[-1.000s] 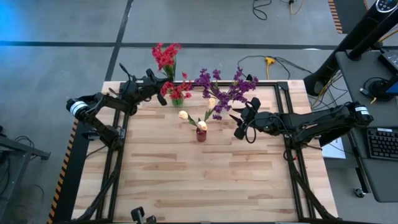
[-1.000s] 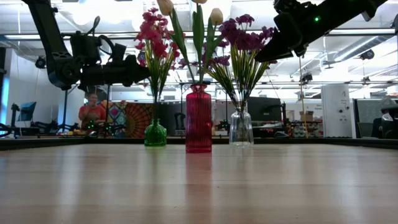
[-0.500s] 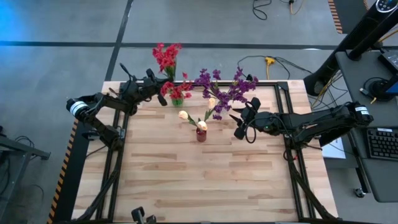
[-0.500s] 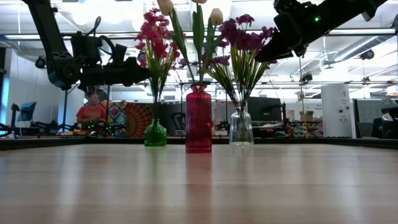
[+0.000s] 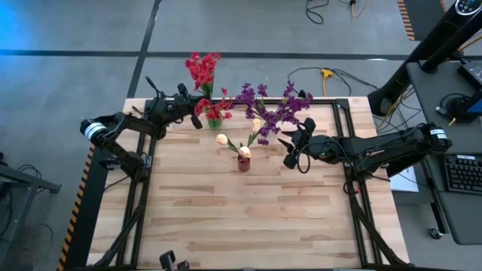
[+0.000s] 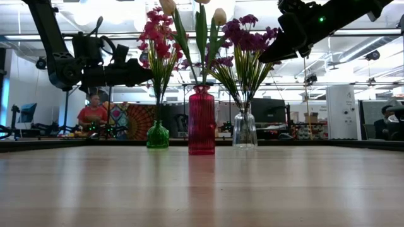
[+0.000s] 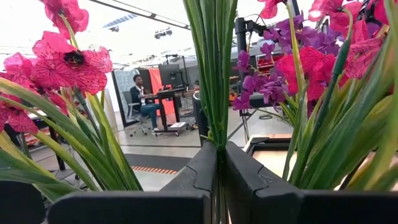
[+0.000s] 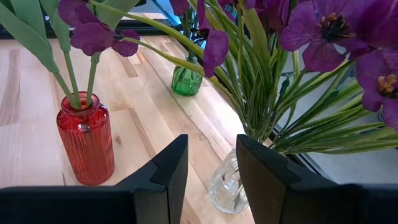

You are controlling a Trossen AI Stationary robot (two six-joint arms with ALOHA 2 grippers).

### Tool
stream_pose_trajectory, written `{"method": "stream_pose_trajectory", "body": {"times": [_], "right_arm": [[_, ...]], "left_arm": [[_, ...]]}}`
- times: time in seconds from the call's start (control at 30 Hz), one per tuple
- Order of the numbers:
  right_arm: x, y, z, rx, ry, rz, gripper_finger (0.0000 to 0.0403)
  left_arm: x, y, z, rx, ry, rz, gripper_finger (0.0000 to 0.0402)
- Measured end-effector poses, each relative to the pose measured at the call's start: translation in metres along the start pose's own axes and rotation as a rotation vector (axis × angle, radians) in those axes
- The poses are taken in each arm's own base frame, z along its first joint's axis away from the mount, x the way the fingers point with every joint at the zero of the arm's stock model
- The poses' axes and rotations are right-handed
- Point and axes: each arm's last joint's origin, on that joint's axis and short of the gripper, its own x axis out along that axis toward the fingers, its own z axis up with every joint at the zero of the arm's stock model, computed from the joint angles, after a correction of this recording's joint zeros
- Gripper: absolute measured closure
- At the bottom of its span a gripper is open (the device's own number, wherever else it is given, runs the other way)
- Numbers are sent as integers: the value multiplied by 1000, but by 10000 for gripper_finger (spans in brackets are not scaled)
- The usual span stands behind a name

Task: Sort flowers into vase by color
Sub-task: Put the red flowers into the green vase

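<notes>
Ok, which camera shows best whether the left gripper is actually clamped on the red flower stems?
The left wrist view: the left gripper is shut on the red flower stems. The high view shows it beside the green vase, the grip hidden; the low view shows it side-on at the stems.

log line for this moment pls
left hand: shut on red flowers above green vase | right hand: open, empty, by clear vase

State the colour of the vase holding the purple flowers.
Clear glass vase, uncoloured; the right wrist view shows it best.
</notes>
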Motion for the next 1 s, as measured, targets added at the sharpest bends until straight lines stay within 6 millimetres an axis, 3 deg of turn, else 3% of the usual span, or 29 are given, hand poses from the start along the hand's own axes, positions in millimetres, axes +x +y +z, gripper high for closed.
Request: {"method": "stream_pose_trajectory", "body": {"times": [1.0], "right_arm": [[0,0,0,0,0,0,275]], "left_arm": [[0,-1,1,53,-12,-46,400]]}}
